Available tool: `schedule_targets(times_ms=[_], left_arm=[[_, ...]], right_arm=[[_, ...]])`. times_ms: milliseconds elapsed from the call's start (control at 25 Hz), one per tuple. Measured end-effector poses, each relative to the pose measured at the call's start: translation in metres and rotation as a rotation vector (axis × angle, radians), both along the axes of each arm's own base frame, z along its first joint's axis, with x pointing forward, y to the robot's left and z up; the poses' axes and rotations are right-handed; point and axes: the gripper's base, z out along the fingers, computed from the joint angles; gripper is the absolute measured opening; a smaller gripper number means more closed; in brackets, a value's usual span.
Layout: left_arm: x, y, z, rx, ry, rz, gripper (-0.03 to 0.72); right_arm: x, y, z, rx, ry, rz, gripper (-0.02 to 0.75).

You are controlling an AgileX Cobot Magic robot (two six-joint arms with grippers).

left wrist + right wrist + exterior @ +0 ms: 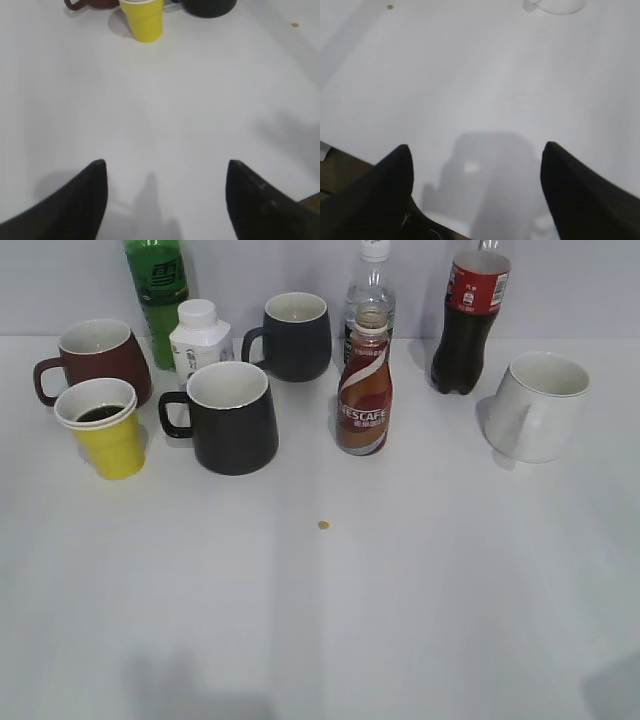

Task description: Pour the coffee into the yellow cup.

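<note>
On the far left of the desk (400, 620) stands the yellow cup (103, 429), upright, just in front of a dark red mug (95, 358) and left of a black mug (232, 416); dark liquid already shows inside it. The left gripper (166, 200) hovers high at the near edge, jaws wide and empty, the cup straight ahead and well apart. Near the middle stands the coffee bottle (364, 385), upright, cap off. The right gripper (477, 192), jaws wide and empty, faces a white mug (559, 5) far off. The pour looks done; otherwise the bottle lies roughly between both arms.
</note>
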Motion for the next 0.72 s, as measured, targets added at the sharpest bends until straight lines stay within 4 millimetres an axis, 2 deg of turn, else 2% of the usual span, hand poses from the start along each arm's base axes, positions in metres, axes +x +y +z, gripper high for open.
schedule_targets(times_ms=[160, 400, 560, 720], left_arm=[[-0.002, 0.001, 0.0, -0.005, -0.016, 0.037, 0.562], [-0.014, 0.006, 0.002, -0.017, -0.099, 0.225, 0.562], [-0.028, 0.007, 0.002, -0.024, -0.185, 0.3, 0.562], [-0.029, 0.007, 0.001, -0.023, -0.191, 0.31, 0.562]], right_arm=[[0.001, -0.001, 0.0, 0.005, -0.001, -0.074, 0.592], [0.003, -0.006, 0.0, 0.003, -0.004, -0.313, 0.592], [0.001, -0.007, 0.001, 0.006, -0.018, -0.352, 0.592], [-0.011, -0.007, 0.002, 0.028, -0.096, -0.352, 0.592]])
